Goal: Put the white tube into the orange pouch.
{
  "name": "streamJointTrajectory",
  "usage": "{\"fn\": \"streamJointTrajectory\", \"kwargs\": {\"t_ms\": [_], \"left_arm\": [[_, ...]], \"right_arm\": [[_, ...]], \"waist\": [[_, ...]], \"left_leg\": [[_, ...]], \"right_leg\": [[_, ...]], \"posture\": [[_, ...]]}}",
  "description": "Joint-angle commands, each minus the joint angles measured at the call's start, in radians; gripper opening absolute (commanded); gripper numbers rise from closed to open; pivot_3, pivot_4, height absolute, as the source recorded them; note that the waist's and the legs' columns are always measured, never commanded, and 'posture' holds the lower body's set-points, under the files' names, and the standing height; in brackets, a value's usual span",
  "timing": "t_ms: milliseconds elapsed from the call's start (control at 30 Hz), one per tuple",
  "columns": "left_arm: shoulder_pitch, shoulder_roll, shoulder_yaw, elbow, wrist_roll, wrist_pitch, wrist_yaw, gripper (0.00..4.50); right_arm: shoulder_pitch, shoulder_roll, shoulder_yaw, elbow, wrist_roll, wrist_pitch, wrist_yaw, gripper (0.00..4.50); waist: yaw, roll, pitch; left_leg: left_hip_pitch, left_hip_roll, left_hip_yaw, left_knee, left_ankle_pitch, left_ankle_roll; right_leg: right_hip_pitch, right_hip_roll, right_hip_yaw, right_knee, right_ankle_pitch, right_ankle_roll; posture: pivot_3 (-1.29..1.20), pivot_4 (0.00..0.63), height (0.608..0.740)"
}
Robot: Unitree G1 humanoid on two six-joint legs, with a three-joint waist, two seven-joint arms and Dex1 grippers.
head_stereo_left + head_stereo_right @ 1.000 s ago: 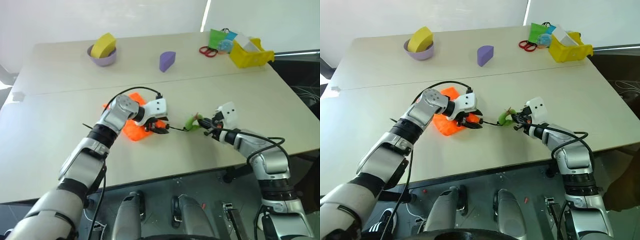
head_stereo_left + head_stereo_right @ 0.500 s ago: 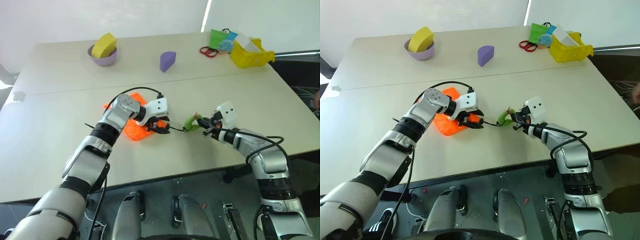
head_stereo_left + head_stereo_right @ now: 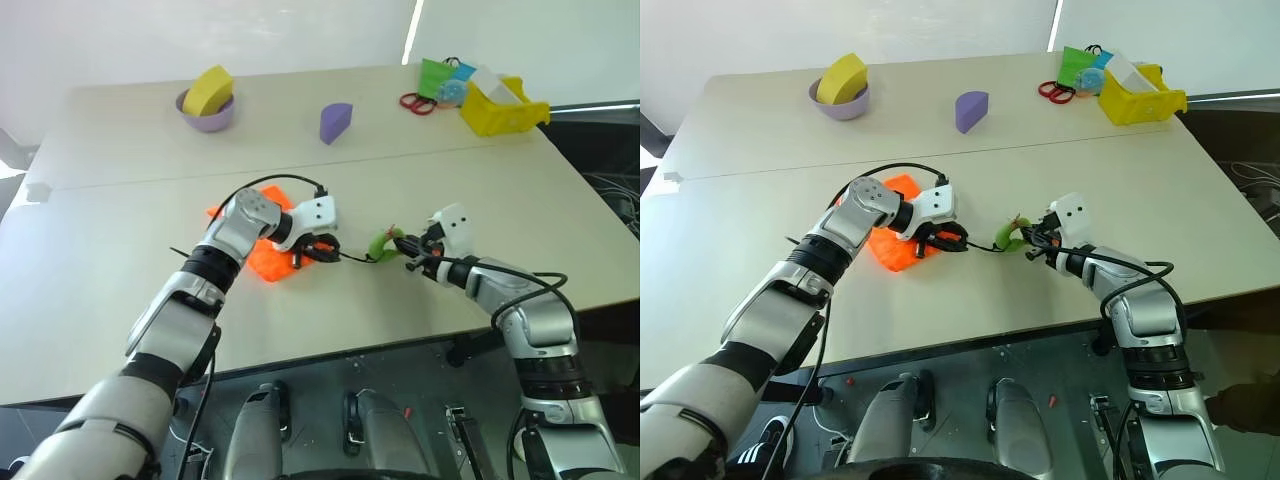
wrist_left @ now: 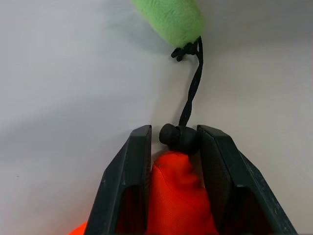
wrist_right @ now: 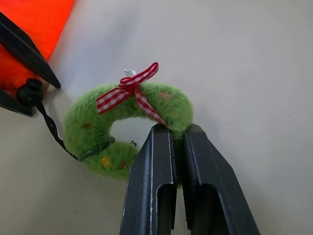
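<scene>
The orange pouch [image 3: 262, 264] lies crumpled on the table in front of me. My left gripper [image 3: 318, 249] is closing on its gathered neck, the fingers [image 4: 134, 161] on either side of the orange fabric [image 4: 173, 191], with the black cord stopper [image 4: 177, 138] between their tips. A dark cord [image 4: 191, 93] runs from the stopper to the fuzzy green ring [image 5: 98, 142], which carries a red-and-white bow. My right gripper [image 5: 177, 129] is shut on that ring's edge, to the pouch's right [image 3: 410, 252]. The white tube is out of view.
At the back of the table stand a purple bowl [image 3: 207, 116] holding a yellow piece, a purple block [image 3: 334, 122], red scissors [image 3: 415, 102], a small green bag [image 3: 435, 75] and a yellow bin [image 3: 500, 108]. The table's front edge runs just below my grippers.
My left gripper's fingers have closed in on the pouch's neck by the cord stopper. Both arms, the pouch and the green ring stayed in place.
</scene>
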Motion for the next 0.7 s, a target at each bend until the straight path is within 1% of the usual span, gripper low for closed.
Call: {"fn": "streamJointTrajectory", "kwargs": {"t_ms": [33,367,433,500,700], "left_arm": [[-0.009,0.0,0.012,-0.011,-0.003,-0.008,-0.015,1.57],[-0.001,0.0,0.017,-0.026,-0.008,-0.01,-0.017,1.57],[0.0,0.001,0.017,-0.028,-0.009,0.002,-0.024,1.02],[0.005,0.003,0.015,-0.033,-0.003,-0.012,-0.022,0.31],[0.019,0.009,0.019,-0.056,-0.006,-0.015,-0.022,0.31]], "right_arm": [[-0.019,0.004,-0.008,-0.037,-0.001,-0.023,-0.002,0.0],[-0.022,0.007,-0.007,-0.038,-0.006,-0.023,-0.001,0.0],[-0.022,0.007,-0.005,-0.038,-0.006,-0.024,0.001,0.0],[-0.023,0.007,-0.004,-0.038,-0.006,-0.023,0.003,0.0],[-0.023,0.006,-0.003,-0.038,-0.006,-0.023,0.005,0.0]], "waist": [[0.0,0.0,0.0],[0.0,0.0,0.0],[0.0,0.0,0.0],[0.0,0.0,0.0],[0.0,0.0,0.0]], "left_leg": [[0.0,0.0,0.0,0.0,0.0,0.0],[0.0,0.0,0.0,0.0,0.0,0.0],[0.0,0.0,0.0,0.0,0.0,0.0],[0.0,0.0,0.0,0.0,0.0,0.0],[0.0,0.0,0.0,0.0,0.0,0.0]], "right_leg": [[0.0,0.0,0.0,0.0,0.0,0.0],[0.0,0.0,0.0,0.0,0.0,0.0],[0.0,0.0,0.0,0.0,0.0,0.0],[0.0,0.0,0.0,0.0,0.0,0.0],[0.0,0.0,0.0,0.0,0.0,0.0]], "posture": [[0.0,0.15,0.74],[0.0,0.15,0.74],[0.0,0.15,0.74],[0.0,0.15,0.74],[0.0,0.15,0.74]]}}
